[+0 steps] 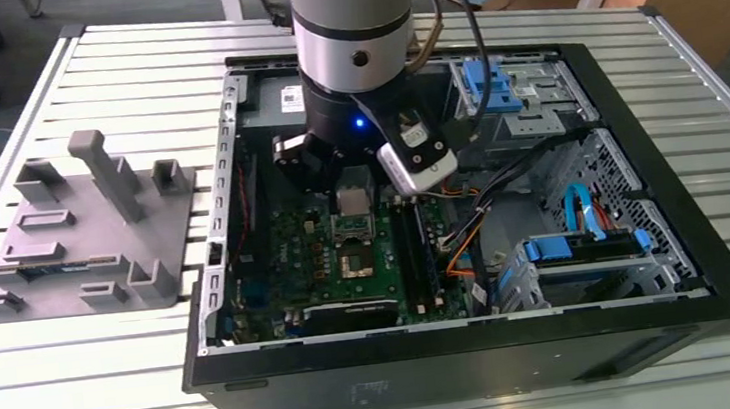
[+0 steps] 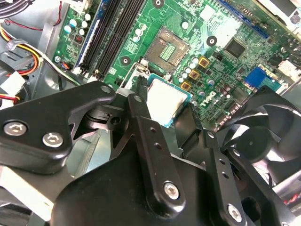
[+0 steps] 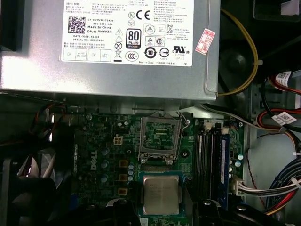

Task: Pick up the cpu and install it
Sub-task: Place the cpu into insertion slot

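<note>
one cpu (image 3: 161, 195) clamped in the end effector (image 3: 164, 206), near one open socket (image 3: 160, 134)

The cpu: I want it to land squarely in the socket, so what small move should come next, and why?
Probably shift the gripper across the motherboard toward the open socket before any lowering. In the second wrist view the cpu, held between the jaws, sits beside the socket rather than over it.
</note>
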Controlling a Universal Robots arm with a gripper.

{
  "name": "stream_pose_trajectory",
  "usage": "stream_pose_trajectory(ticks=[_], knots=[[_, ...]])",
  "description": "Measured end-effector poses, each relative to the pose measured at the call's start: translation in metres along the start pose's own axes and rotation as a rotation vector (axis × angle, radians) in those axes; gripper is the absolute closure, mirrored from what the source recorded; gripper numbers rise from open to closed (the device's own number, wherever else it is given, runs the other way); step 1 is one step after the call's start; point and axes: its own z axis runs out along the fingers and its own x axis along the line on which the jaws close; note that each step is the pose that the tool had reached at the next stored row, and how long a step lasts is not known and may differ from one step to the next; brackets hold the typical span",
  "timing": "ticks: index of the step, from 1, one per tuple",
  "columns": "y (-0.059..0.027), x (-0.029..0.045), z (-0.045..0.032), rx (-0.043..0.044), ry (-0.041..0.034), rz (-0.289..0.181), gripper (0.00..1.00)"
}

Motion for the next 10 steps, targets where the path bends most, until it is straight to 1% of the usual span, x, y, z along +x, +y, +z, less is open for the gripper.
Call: stream_pose_trajectory(ticks=[5, 10], knots=[[-0.0003, 0.0002, 0.0072, -0.0001, -0.0040, 0.000, 0.53], [-0.0009, 0.0011, 0.0103, 0.0013, -0.0047, 0.000, 0.53]])
